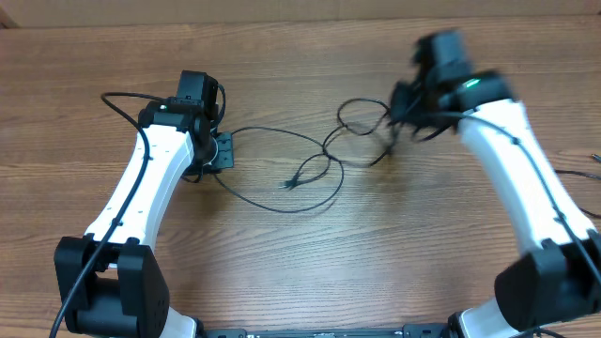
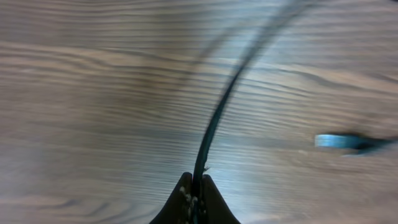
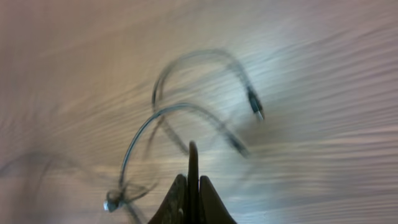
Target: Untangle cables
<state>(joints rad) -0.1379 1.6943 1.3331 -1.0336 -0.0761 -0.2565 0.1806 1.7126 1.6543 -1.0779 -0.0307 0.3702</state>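
Cables [image 1: 329,150]: thin, black, spread on the wooden table [image 1: 282,282] between the two arms. One large loop sits near the table's middle. Smaller loops bunch up toward the right arm. Two small plug ends [image 1: 293,182] lie inside the large loop, close together.

Left gripper [image 1: 221,150]: at the left end of the large loop, low over the wood. Left wrist view shows the gripper [image 2: 195,196] with fingertips pressed together on one strand [image 2: 217,118]. That strand runs up and away from the tips, curving right. A silver plug [image 2: 333,141] lies on the wood off to the right, apart from the held strand.

Right gripper [image 1: 399,117]: blurred in the overhead view, at the right edge of the small loops. Right wrist view shows its fingers [image 3: 192,186] closed against each other. A thin dark strip rises from between the tips; blur hides whether it is one of the cables. Ahead of the tips, blurred strands [image 3: 161,112] arch over the wood. One arc ends in a dark plug [image 3: 256,106]. A silver-tipped end [image 3: 112,202] lies low left of the fingers.
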